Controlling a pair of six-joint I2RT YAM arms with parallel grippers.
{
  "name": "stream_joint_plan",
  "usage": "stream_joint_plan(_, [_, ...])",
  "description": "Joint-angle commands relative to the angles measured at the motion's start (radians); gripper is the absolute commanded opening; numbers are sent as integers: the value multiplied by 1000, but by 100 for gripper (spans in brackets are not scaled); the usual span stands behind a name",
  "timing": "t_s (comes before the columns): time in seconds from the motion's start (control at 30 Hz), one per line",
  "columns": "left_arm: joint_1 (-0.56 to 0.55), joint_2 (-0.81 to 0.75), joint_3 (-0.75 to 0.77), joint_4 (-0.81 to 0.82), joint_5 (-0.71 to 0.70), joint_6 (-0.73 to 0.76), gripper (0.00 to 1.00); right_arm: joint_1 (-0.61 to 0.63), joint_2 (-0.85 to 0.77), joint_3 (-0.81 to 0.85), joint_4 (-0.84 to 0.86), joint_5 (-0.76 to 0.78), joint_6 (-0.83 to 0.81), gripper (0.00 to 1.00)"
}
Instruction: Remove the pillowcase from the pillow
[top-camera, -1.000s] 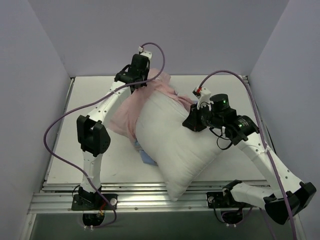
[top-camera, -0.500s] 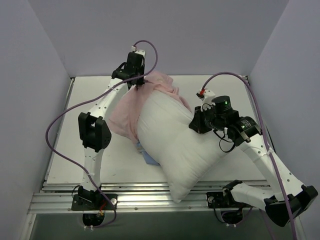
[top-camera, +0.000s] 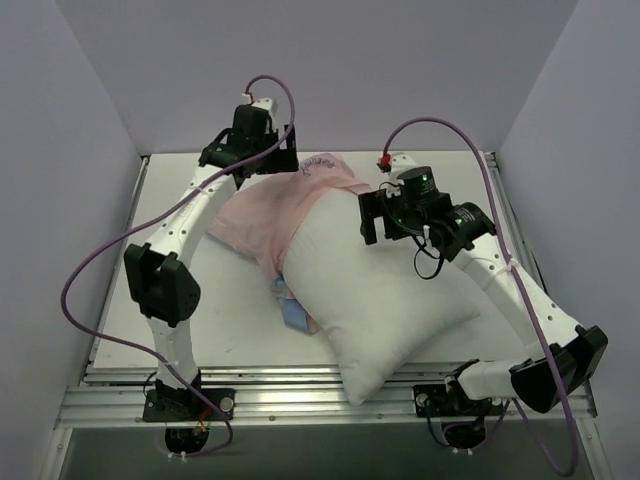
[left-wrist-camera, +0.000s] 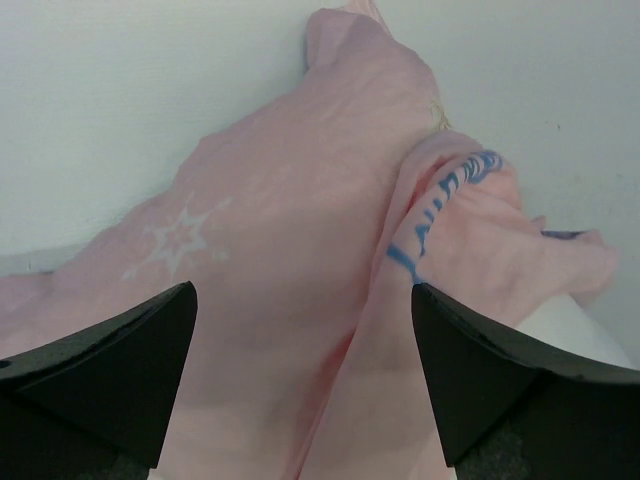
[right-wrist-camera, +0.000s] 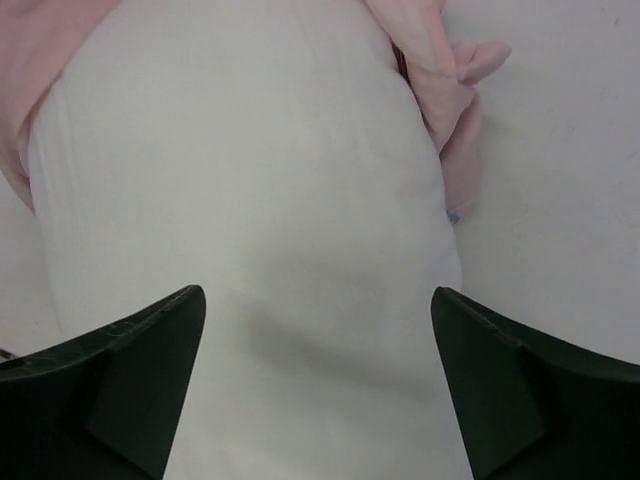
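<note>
The pillow (top-camera: 385, 300) is a big white puffy cushion lying slantwise across the table; its near corner reaches the front rail. The pillowcase (top-camera: 268, 215), pale pink side out, lies bunched over the pillow's far end and to its left, and a blue bit (top-camera: 294, 316) shows under the pillow's left edge. My left gripper (top-camera: 268, 163) hovers open above the far pink folds (left-wrist-camera: 300, 200) with nothing between its jaws (left-wrist-camera: 303, 292). My right gripper (top-camera: 370, 215) hangs open over the pillow's upper part (right-wrist-camera: 250, 180), its fingers apart and empty (right-wrist-camera: 318, 295). Pink cloth (right-wrist-camera: 440, 80) shows at the pillow's far right.
The white table (top-camera: 206, 281) is boxed in by pale walls at the left, right and back. A metal rail (top-camera: 300, 385) runs along its front edge with the arm bases on it. Purple cables loop over both arms.
Both grippers have gone from shut to open and let go of the pillowcase. The pink cloth has slumped flatter to the left, and both arms have drawn back.
</note>
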Motion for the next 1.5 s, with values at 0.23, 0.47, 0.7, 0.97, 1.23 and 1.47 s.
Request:
stream_joint_plan(0.23, [103,-384,-431,16,36,-91,97,298,84,104,95,239,-96,100])
stream_joint_plan(0.47, [230,-530,-720,77,130,-129,97,416,197,34,164,245,-90,100])
stream_joint_plan(0.7, [245,-575,-882,180,213,-140,97,419,346,-57,214,248,-93,90])
stream_joint_plan(0.97, [245,-549,-967,245,248,-158,95,388,359,-94,218,226,-66,0])
stream_joint_plan(1.23, [232,-618,-1062,389,430,-140,93,301,230,-115,215,176,-66,0])
stream_joint_plan(1.47, [134,-677,-1099,492,553,-82,93,261,171,-104,194,153,-101,0])
